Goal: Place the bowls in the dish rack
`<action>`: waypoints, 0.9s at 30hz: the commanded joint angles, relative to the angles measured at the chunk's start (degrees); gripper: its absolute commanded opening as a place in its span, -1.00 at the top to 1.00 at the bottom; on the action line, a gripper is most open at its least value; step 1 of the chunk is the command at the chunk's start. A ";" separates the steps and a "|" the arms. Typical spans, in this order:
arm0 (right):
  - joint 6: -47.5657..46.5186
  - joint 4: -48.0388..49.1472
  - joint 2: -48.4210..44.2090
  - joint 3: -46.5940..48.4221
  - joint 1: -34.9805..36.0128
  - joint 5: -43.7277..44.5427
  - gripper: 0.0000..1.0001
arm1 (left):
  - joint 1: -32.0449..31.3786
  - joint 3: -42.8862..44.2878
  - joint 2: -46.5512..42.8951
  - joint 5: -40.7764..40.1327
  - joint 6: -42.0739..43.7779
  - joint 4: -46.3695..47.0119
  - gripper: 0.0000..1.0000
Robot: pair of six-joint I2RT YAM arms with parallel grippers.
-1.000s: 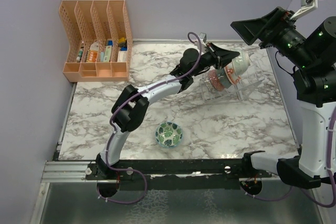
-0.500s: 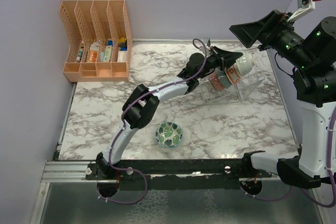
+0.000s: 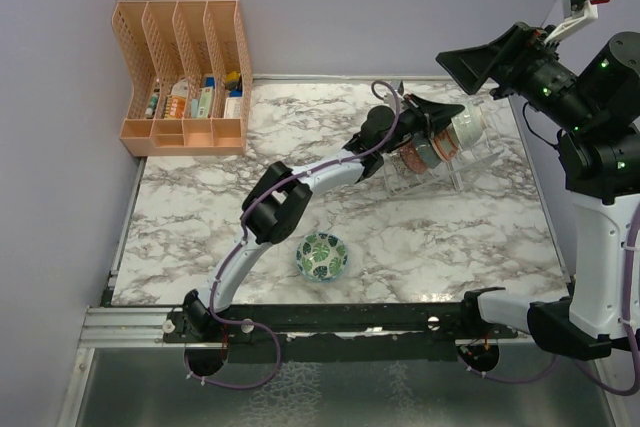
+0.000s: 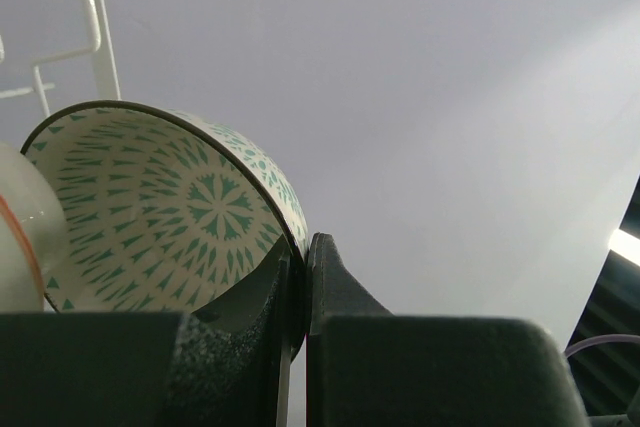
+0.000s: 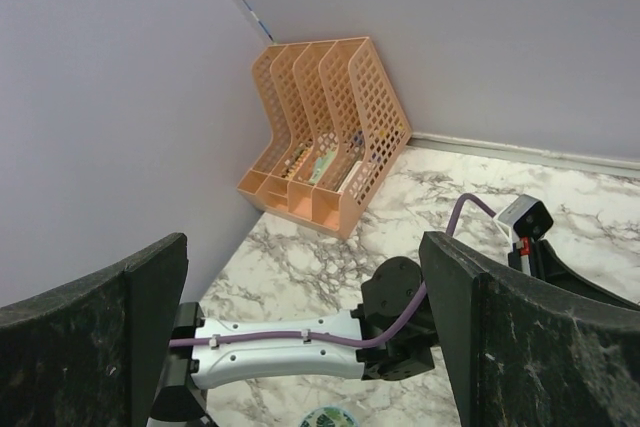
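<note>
The left tool [image 4: 300, 292] is pinched on the rim of a pale ceramic bowl with green triangle patterning [image 4: 165, 212], held on edge at the right of the clear pronged dish rack [image 3: 470, 172], just beside other bowls [image 3: 412, 152] standing in it. The right tool [image 5: 305, 277] hangs above the rack, spread wide and empty. A green-blue leaf-print bowl [image 3: 321, 255] sits well apart from the rack, by the front edge of the marble counter [image 3: 200, 207], with bare marble between. Labels in the orange plastic file organiser [image 3: 185, 77], far left of the rack, are too small to read.

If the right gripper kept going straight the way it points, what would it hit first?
Probably the left wall or the orange organiser by it: the left forearm lies between the open right gripper's fingers in the wrist view, but below the line the gripper points along; depth is unclear.
</note>
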 commanded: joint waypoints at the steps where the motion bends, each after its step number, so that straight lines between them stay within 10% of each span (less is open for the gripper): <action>1: -1.61 -1.93 -0.63 0.62 -0.39 0.37 -0.99 | -0.42 3.15 0.51 -1.83 -2.29 3.39 1.00; 27: -3.77 -3.56 -0.32 0.16 -0.39 0.00 -0.99 | -0.16 8.25 4.65 -1.30 -4.44 -8.90 0.94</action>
